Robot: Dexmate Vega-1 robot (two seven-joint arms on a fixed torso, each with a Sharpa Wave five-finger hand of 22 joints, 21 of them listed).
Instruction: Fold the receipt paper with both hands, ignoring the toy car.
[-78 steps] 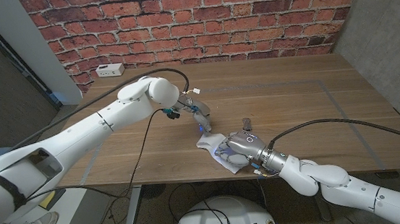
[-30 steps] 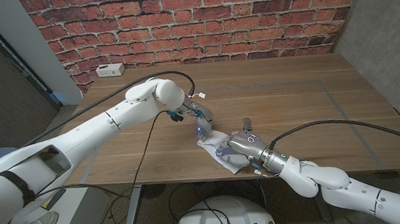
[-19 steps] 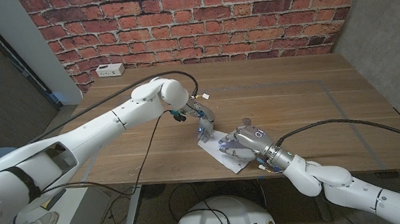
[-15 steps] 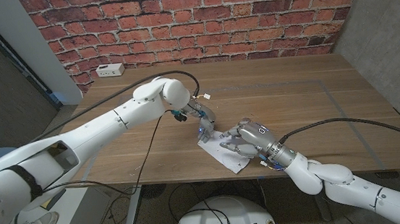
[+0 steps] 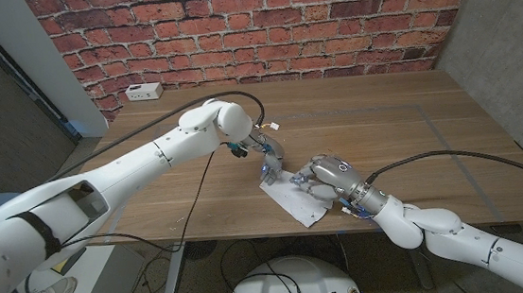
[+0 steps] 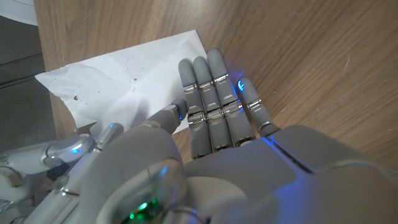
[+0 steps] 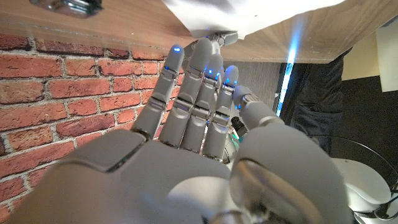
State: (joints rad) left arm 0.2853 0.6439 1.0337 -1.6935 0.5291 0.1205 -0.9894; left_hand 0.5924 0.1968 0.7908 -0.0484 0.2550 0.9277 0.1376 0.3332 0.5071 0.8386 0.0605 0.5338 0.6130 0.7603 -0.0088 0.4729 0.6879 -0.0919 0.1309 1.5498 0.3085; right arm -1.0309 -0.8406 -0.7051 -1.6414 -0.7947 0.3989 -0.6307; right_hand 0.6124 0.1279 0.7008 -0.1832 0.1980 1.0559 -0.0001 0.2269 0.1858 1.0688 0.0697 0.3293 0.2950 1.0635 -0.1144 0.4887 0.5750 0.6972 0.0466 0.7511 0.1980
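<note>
1. Where the wooden table [image 5: 413, 143] nears its front edge in the head view, the receipt paper [image 5: 295, 200] lies flat between the two hands; the left hand [image 5: 270, 157] touches its far corner and the right hand [image 5: 326, 174] rests at its right side.
2. In the left wrist view, the left hand's [image 6: 211, 143] fingers [image 6: 214, 93] lie straight and together, tips on the white paper's [image 6: 118, 93] edge, grasping nothing.
3. In the right wrist view, the right hand's [image 7: 199, 124] fingers [image 7: 199, 81] are extended, slightly apart, holding nothing, reaching toward the paper [image 7: 249, 15].
</note>
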